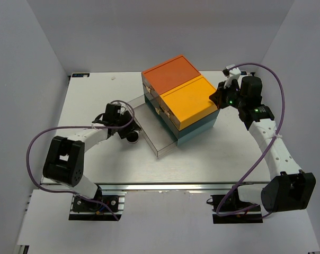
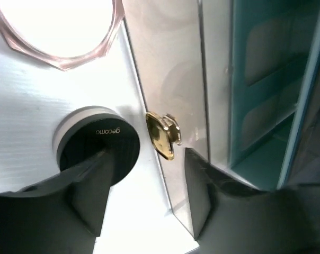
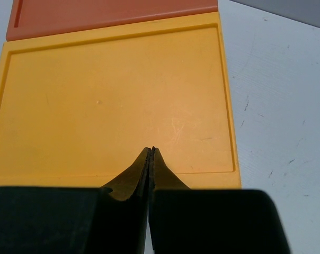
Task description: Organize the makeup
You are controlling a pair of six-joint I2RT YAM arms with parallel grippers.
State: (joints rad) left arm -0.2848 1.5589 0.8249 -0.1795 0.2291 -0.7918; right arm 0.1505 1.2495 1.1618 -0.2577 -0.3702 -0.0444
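1. My left gripper [image 1: 127, 129] hangs low over the table [image 1: 202, 159], jaws apart. It is just beside the front of a clear drawer [image 1: 160, 140] that stands out from the orange, yellow and teal drawer box [image 1: 186, 100].
2. In the left wrist view, one finger [image 2: 86, 196] overlaps the near edge of the round black compact [image 2: 99, 143], which lies flat on the table with its lettered lid up. I cannot tell whether they touch. The other finger shows over the drawer's front, near its gold knob [image 2: 162, 135].
3. The round pinkish jar [image 2: 59, 26] stands on the table beyond the compact and apart from it, partly cut off by the frame.
4. My right gripper [image 3: 151, 153] is pressed together with nothing between its jaws. It sits over the box's yellow top [image 3: 117, 95], near that top's right edge, and the orange top [image 3: 112, 13] lies beyond.
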